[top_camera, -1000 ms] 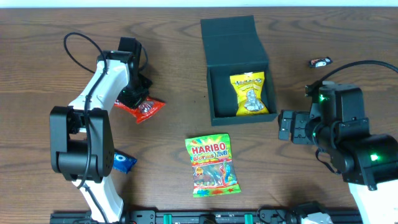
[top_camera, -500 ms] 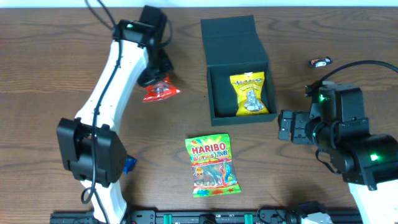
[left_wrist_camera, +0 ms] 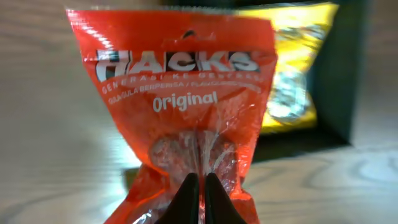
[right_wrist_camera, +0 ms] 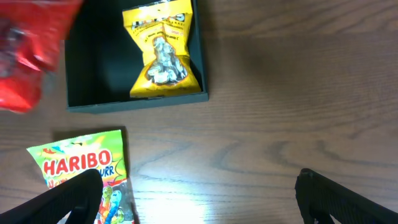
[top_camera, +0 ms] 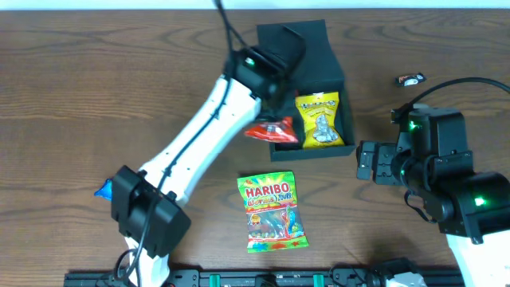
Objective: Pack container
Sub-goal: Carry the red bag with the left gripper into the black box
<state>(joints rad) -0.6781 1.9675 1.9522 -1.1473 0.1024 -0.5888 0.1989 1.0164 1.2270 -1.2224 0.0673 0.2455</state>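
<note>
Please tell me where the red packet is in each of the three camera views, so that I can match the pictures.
Overhead: the red packet is about the centre of the picture.
Left wrist: the red packet fills the middle, large and close.
Right wrist: the red packet is at the upper left edge, blurred.
Shared landmark: the yellow packet, to the right of the red one in every view.

The container is matt card; the red packet is glossy crinkled plastic film; the table is grained wood.
</note>
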